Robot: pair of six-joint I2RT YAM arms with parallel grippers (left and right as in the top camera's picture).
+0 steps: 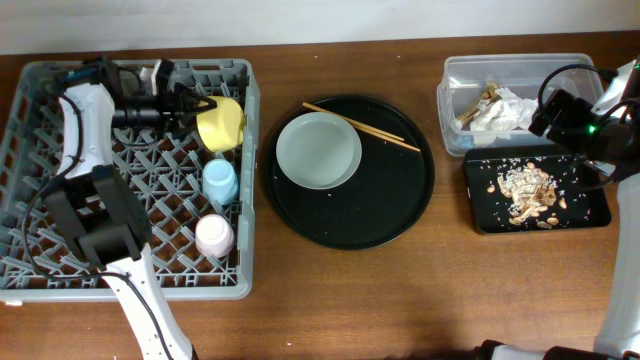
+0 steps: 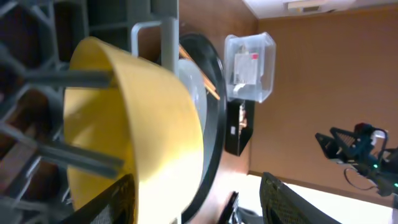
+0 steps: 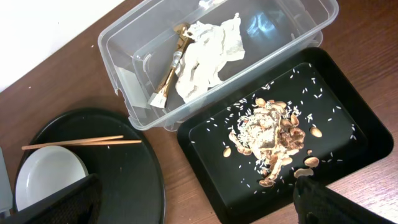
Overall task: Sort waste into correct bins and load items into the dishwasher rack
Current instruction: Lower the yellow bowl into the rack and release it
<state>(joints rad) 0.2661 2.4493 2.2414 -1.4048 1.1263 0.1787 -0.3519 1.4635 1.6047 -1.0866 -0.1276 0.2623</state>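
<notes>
The yellow bowl [image 1: 222, 123] stands on its side among the pegs at the back right of the grey dishwasher rack [image 1: 60, 270]. My left gripper [image 1: 197, 104] is open, its fingers straddling the bowl's rim [image 2: 149, 124]. A blue cup [image 1: 220, 180] and a pink cup [image 1: 214, 236] sit in the rack. The pale plate [image 1: 318, 148] and chopsticks [image 1: 362, 126] lie on the round black tray [image 1: 350, 220]. White napkins [image 3: 208, 53] lie in the clear tub [image 1: 455, 75]. Brown food scraps [image 3: 270, 134] lie in the black rectangular tray [image 1: 485, 215]. My right gripper [image 1: 550, 118] is open and empty, above the two bins.
A brush with a gold-brown handle lies in the tub beside the napkins. Rice grains are scattered in the black tray [image 3: 336, 99]. The left arm reaches over the rack's left half. Bare wooden table [image 1: 400, 300] runs along the front.
</notes>
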